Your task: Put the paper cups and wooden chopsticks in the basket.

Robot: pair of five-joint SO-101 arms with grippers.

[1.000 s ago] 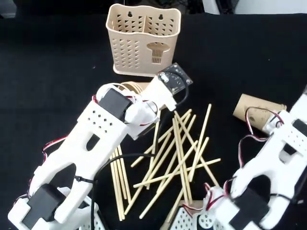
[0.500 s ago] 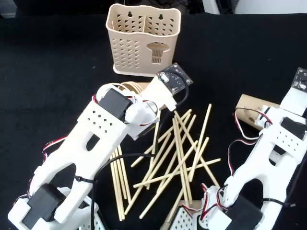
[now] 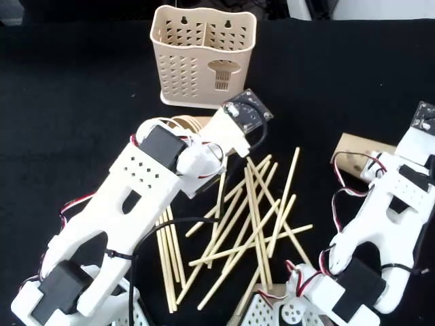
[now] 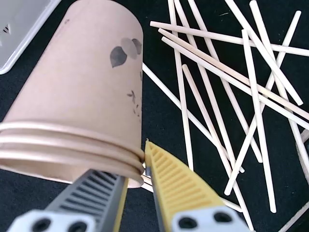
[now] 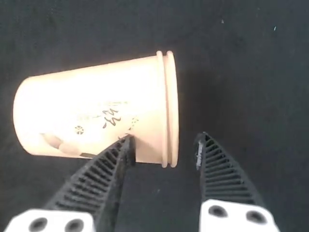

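The beige basket stands upright at the back of the black table. A stack of nested paper cups lies on its side just in front of it, mostly under the left arm. My left gripper is shut on the rim of that stack, yellow finger outside the wall. A second stack, of two paper cups, lies on its side at the right. My right gripper hangs open over its rim end. Several wooden chopsticks lie scattered in the middle.
The chopsticks spread close beside the left stack of cups. A corner of the basket sits just beyond the stack. Black cloth lies bare to the left of the basket and at the back right.
The right arm has swung toward the back and now sits over the right-hand cups, covering part of them. The left arm and its cups have not moved.
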